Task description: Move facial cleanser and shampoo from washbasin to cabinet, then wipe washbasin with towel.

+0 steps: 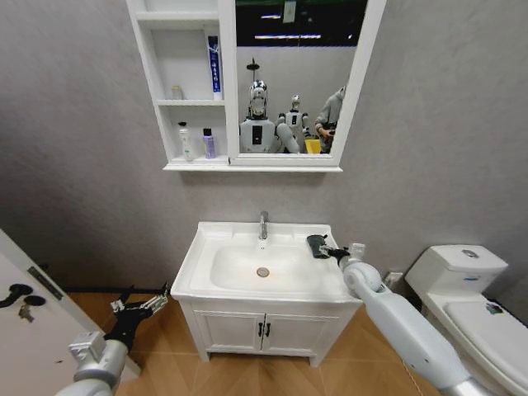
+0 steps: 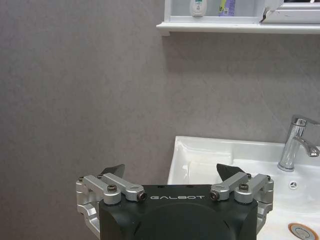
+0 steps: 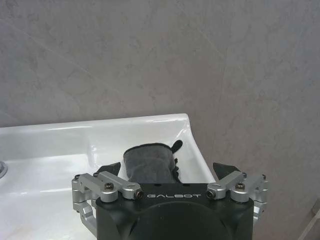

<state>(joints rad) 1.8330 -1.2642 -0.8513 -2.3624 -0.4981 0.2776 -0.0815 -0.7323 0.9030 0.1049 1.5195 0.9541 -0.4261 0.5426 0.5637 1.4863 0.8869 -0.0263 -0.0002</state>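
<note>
1. Nearest, down low and left of the washbasin (image 1: 247, 239): the left gripper (image 1: 147, 304), fingers spread wide, holding nothing, hanging beside the white cupboard (image 1: 264, 330) under the washbasin.
2. From the left wrist view: same left gripper (image 2: 170, 172), fingers wide apart, pointing at the grey wall (image 2: 75, 90) and the washbasin's left edge (image 2: 200, 150).
3. At the right back corner of the washbasin: the right gripper (image 1: 327, 249), reaching over the rim, right at the towel (image 1: 318, 245).
4. From the right wrist view: right gripper (image 3: 168, 167) spread wide, one finger on each side of the towel (image 3: 147, 162), not squeezing it.
5. Towel: dark grey, folded, lying flat on the washbasin's rim near the right back corner (image 3: 165, 125).
6. In the middle back of the washbasin: a shiny tap (image 1: 263, 224); in the bowl, a round drain (image 1: 262, 271).
7. Right of the washbasin: a white toilet (image 1: 470, 289).
8. Farthest, up on the wall above the washbasin: the cabinet (image 1: 148, 91), with a tall blue tube (image 1: 214, 68) on a middle shelf, and a white bottle (image 1: 185, 141) and a purple bottle (image 1: 209, 143) on the bottom shelf.
9. On the cabinet's right side: a mirror (image 1: 289, 82).
</note>
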